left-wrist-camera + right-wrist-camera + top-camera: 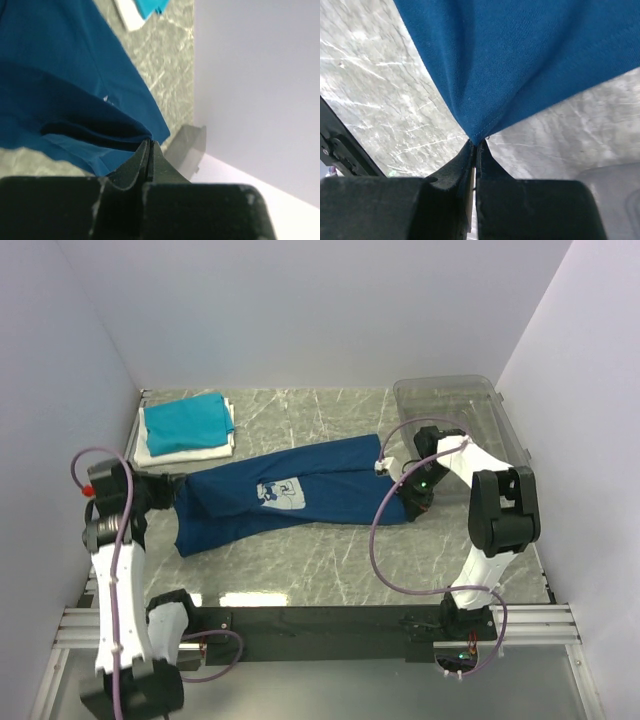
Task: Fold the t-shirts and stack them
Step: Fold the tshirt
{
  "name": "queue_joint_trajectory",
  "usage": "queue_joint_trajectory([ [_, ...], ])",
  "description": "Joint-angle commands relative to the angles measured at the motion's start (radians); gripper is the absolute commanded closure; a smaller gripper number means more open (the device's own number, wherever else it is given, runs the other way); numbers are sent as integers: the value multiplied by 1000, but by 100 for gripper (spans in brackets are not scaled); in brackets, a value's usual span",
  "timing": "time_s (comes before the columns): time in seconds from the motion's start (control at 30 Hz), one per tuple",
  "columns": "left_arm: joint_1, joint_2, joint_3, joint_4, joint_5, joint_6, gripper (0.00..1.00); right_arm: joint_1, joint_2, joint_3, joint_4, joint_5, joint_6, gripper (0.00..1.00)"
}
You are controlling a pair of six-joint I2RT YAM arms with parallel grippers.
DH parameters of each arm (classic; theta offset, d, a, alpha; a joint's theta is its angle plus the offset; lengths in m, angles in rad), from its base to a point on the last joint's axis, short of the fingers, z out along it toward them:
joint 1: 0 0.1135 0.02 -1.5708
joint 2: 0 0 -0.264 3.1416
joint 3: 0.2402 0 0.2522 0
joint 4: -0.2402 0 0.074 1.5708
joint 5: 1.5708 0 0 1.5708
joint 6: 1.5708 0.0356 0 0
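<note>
Two robot arms reach over a big grey, stone-look surface (300, 565). Stretched across the middle of it is a long navy blue cloth t-shirt (340, 475). It lies on a slant, with its left end nearer the arms and its right end farther back. The cloth is pulled out long and has a few soft folds near the left end.

At the far right corner sits a clear plastic bin (450, 400), just behind the right end of the navy shirt. At the far left corner is a small pile: a folded teal t-shirt (183, 422) on top of a folded white t-shirt (190, 453). The pile is near the navy shirt's left end.

Next, the left gripper (150, 146) is squeezed tight on the left edge of the navy shirt (no gap shows between its fingers). The right gripper (474, 144) is pinched tight too, holding a pointed bit of the shirt's right end, so the cloth fans out from it.

Last and smallest is a pale square print (281, 494) on the shirt, a little left of the middle.
</note>
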Motion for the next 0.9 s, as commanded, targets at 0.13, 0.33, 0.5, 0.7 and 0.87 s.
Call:
queue_joint_trajectory([
  [0.13,0,-182,-116,-159,44,-45,100,-7,-63,-6,122,51,87,71],
  [0.33,0,-252,-173,-173,48,-61,100,-6,-132,2,212,85,107,48],
  [0.5,1,-239,-150,-192,39,-42,100,-3,-198,-42,80,-4,-170,51],
  [0.7,1,-236,-157,-175,48,-47,100,22,-232,-190,90,32,-285,55],
  [0.87,1,-229,-157,-166,50,-42,100,63,-233,-257,167,71,-266,55],
])
